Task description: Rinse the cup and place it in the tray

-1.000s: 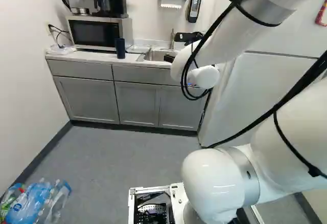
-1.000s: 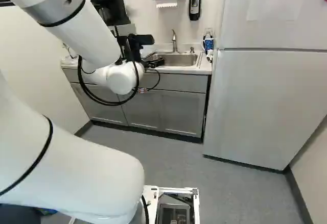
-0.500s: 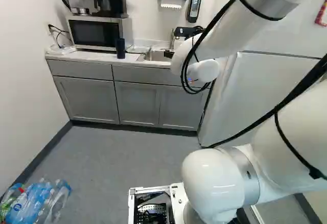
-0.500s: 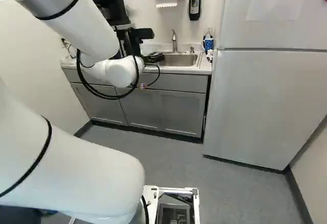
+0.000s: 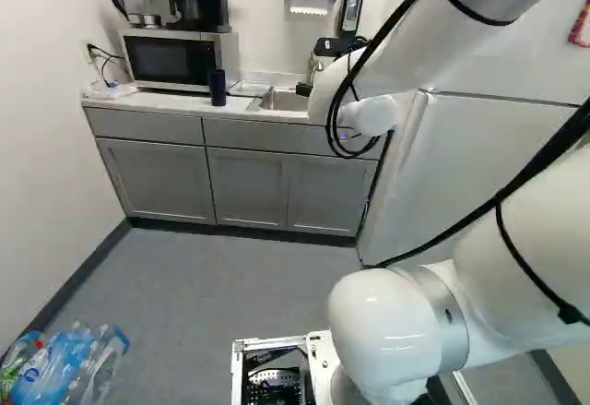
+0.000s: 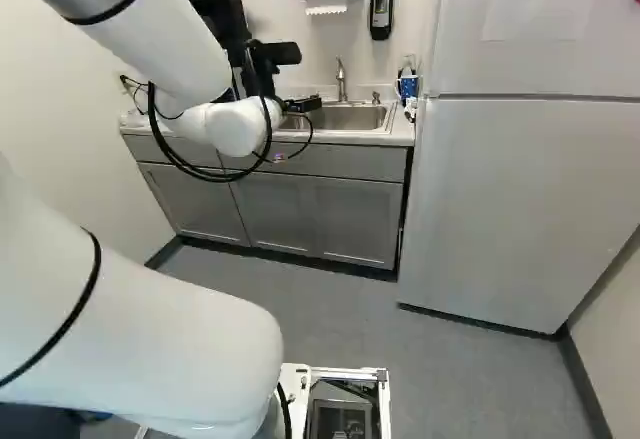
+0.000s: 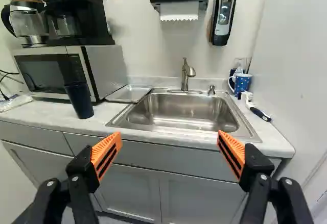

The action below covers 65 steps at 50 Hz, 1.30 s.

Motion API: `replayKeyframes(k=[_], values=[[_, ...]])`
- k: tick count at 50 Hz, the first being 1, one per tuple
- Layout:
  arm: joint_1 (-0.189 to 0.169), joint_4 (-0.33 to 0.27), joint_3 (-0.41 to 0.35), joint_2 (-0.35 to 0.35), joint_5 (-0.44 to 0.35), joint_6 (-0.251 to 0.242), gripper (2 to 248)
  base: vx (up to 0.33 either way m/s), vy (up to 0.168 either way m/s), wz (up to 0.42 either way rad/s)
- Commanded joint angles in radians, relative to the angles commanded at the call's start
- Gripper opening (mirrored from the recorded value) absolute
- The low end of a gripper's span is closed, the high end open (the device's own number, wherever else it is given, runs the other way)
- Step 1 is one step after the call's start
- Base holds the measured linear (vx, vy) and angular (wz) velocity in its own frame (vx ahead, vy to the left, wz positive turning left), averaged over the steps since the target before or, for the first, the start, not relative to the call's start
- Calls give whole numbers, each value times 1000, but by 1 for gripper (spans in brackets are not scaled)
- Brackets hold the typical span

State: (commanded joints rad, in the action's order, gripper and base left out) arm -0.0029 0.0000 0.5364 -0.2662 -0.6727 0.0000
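A pale counter (image 7: 46, 114) is supporting a microwave (image 7: 48, 74), a dark cup (image 7: 79, 100) is standing before it, a metal tray (image 7: 129, 94) is lying beside the sink (image 7: 181, 113), and a blue spotted mug (image 7: 242, 83) and brush (image 7: 260, 114) are resting opposite.

Noted one dark navy cup (image 7: 79, 101), tall, plain-sided, slightly wider at the rim than at the base. Stood upright on the pale countertop (image 7: 46, 116), just in front of the microwave (image 7: 110, 68), at the end nearer the sink (image 7: 179, 113). Could not make out the cup's inside, nor confirm contact with the microwave. Also noted one shallow metal tray (image 7: 127, 93), silver-grey and roughly rectangular, with a low rim. Lay flat on the same countertop, between the microwave and the sink, just beside the sink's edge. Sat farther back than the cup and apart from it
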Motion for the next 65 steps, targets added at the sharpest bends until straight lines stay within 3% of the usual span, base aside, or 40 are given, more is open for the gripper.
replayKeyframes(k=[65], values=[[0,0,157,22,94,0,247,0,0,0]])
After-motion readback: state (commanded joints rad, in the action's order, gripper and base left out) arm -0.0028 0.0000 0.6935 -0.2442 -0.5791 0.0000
